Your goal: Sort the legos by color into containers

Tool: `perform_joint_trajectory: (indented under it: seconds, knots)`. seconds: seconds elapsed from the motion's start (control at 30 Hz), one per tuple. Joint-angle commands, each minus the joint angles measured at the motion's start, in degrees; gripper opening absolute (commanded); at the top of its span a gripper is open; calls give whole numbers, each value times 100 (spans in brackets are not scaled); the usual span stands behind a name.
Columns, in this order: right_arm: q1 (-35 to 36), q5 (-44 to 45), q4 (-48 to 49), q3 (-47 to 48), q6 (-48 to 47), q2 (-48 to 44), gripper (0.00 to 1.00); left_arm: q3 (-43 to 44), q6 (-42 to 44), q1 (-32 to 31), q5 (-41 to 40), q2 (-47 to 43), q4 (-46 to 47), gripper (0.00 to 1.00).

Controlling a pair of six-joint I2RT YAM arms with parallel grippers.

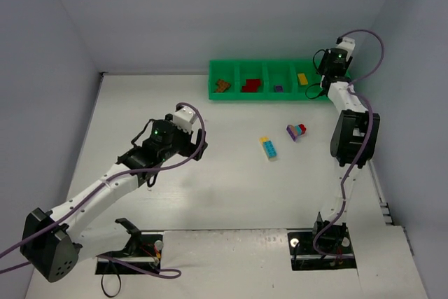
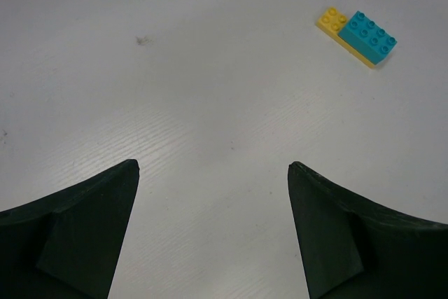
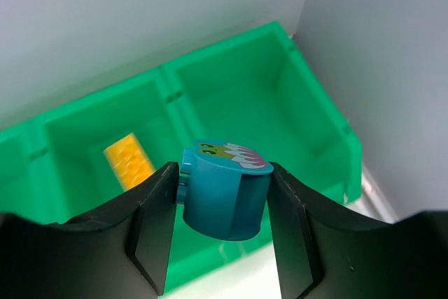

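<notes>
Placement: right pincer (image 3: 222,173) grips teal rounded plastic brick (image 3: 224,204) over green plastic tray (image 3: 318,127), far-right compartment; next, likely release; left pincer (image 2: 213,167) spread wide, empty.

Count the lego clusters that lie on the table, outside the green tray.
2. The yellow and light blue stack lies near the table's middle; the purple mixed stack lies right of it, nearer the green tray. The arms may hide more.

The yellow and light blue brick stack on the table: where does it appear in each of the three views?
Top external: brick stack just right of centre, below the tray.
Left wrist: upper right.
Right wrist: not in it.
Shared landmark: green tray, seen in all three views.
</notes>
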Motion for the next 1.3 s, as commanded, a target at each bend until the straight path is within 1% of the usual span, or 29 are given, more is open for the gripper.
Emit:
perform_joint_trajectory:
  seconds: [0.0,0.13,0.17,0.23,0.27,0.33,0.37,0.4,0.5,0.53,0.6,0.63,0.67,0.7,0.73,0.77,0.8,0.87,0.9,0.97,1.0,1.07,1.1,1.13,1.23,1.27]
  knots:
    - [-101,260,519,588,-215,254,4,127,-199,-6,-95,34,31,81]
    - [-233,15,466,931,-285,616,11,197,-243,-6,-86,210,31,80]
    - [-259,-4,422,1079,-303,686,19,241,-243,-6,-69,288,31,81]
    - [-294,-13,369,1221,-364,879,29,294,-243,-6,-60,420,31,81]
    - [-329,-30,326,1274,-373,950,41,329,-226,-6,-43,464,23,80]
    - [-356,-91,325,1362,-400,985,55,417,-208,-6,10,544,31,81]
    - [-382,-170,308,1388,-478,968,66,469,-199,-6,36,614,40,80]
    - [-382,-232,308,1388,-531,933,73,496,-199,-6,45,667,40,80]
    - [-374,-399,290,1319,-785,740,77,514,-226,-6,124,728,128,80]
    - [-374,-486,281,1266,-830,565,81,514,-234,-6,142,737,163,81]
    - [-365,-636,168,1020,-909,328,82,523,-278,-6,221,763,225,81]
    - [-347,-846,141,889,-927,4,82,531,-305,-6,239,764,242,80]
    - [-330,-952,115,539,-927,-182,82,557,-322,-6,256,772,260,81]
    - [-304,-1058,62,327,-901,-610,81,575,-375,-6,274,781,269,81]
    - [-234,-1441,36,-101,-901,-840,80,584,-384,-6,291,799,303,80]
    - [-190,-1611,-17,-106,-918,-1051,79,602,-393,-6,300,799,321,80]
    - [-137,-1795,-226,-471,-970,-1462,79,619,-410,-6,326,808,348,81]
    - [21,-2094,-438,-868,-875,-1860,76,645,-428,2,301,816,365,81]
    - [74,-2226,-544,-1331,-735,-2254,74,689,-480,2,283,816,357,81]
    - [301,-2516,-676,-1800,-663,-2634,72,725,-507,2,265,808,304,80]
    - [425,-2535,-790,-2019,-681,-2949,72,733,-568,2,274,825,278,81]
    - [662,-2352,-1088,-2521,-909,-3206,73,795,-621,2,291,834,164,81]
    - [959,-2237,-1307,-2705,-927,-3459,73,812,-682,2,309,843,137,81]
    - [1049,-2262,-1370,-3073,-875,-3592,73,830,-718,11,292,852,85,80]
    - [1287,-2438,-1624,-3584,-437,-4067,75,839,-788,11,335,887,40,81]
    - [1340,-2473,-1661,-3934,-304,-4155,76,813,-788,11,353,895,58,81]
